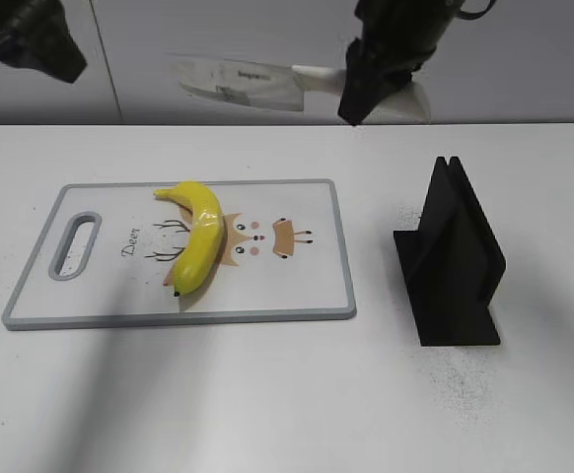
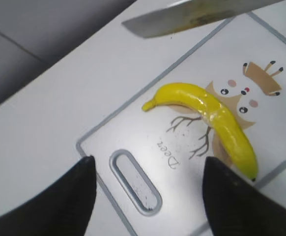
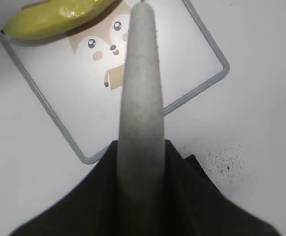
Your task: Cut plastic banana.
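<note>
The plastic banana is yellow and curved and lies on a white cutting board with a grey rim and a deer drawing. It also shows in the left wrist view and the right wrist view. My right gripper is shut on the handle of a white knife and holds it level, high above the board's far edge, blade pointing left. The knife's spine fills the right wrist view; its blade tip shows in the left wrist view. My left gripper is open and empty above the board's handle slot.
A black knife stand stands on the white table right of the board. The left arm hangs at the top left. A grey wall runs behind the table.
</note>
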You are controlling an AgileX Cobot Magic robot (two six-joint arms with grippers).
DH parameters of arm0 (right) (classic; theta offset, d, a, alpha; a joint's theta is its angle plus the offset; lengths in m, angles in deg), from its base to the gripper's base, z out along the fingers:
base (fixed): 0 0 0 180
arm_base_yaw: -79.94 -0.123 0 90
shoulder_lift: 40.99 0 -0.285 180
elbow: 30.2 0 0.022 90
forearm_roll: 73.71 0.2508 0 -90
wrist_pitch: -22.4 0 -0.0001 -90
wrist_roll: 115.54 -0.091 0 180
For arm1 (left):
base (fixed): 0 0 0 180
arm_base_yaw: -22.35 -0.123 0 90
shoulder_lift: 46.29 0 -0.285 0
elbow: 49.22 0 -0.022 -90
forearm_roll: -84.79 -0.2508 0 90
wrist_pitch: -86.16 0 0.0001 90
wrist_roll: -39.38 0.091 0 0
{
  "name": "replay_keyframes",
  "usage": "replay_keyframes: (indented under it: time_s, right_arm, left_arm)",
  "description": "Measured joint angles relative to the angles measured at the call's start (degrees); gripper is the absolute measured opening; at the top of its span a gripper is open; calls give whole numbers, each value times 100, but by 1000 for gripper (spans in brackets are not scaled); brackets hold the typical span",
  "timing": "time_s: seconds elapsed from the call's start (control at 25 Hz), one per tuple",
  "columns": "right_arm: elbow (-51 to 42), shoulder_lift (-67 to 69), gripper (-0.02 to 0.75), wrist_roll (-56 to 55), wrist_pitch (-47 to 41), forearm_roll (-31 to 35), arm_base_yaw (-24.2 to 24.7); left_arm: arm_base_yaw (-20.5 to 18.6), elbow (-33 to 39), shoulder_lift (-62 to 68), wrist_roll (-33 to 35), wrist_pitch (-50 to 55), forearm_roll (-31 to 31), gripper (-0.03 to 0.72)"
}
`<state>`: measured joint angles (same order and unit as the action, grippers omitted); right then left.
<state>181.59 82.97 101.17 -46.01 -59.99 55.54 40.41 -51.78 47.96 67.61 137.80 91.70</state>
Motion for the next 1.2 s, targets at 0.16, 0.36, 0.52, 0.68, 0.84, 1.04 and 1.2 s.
replay_keyframes:
  time_s: [0.16,0.36,0.52,0.68,0.84,1.04,1.2]
  right_arm:
    - [315,-72,160,-1121,-118,-191,0]
    - [329,-298,160,-2961,-153,-597,0]
    - [245,-657,160,-3857,-156,-889,0]
    - [-289,-1186,160,-4463,-156,-1227,0]
    - [-1133,-1761,160,-4886,-164,-1592,6]
    - [-2454,-2527,160,-5327,190,-1612,180]
    - [-3341,-3036,160,-5453,590,-1639,314]
  left_arm:
    - [-383,-150,-73,-775,804,-37,631]
    - [-1018,-172,-80,-1133,1517,-44,616]
    - [-1299,-172,-91,-1368,1780,-247,598]
    - [-1306,-91,-344,-1496,1795,-314,589]
    - [-1306,458,-925,-1579,1800,-325,588]
    - [-1306,1450,-1791,-1659,1806,-348,588]
    - [-1306,2155,-2593,-1670,1805,-356,588]
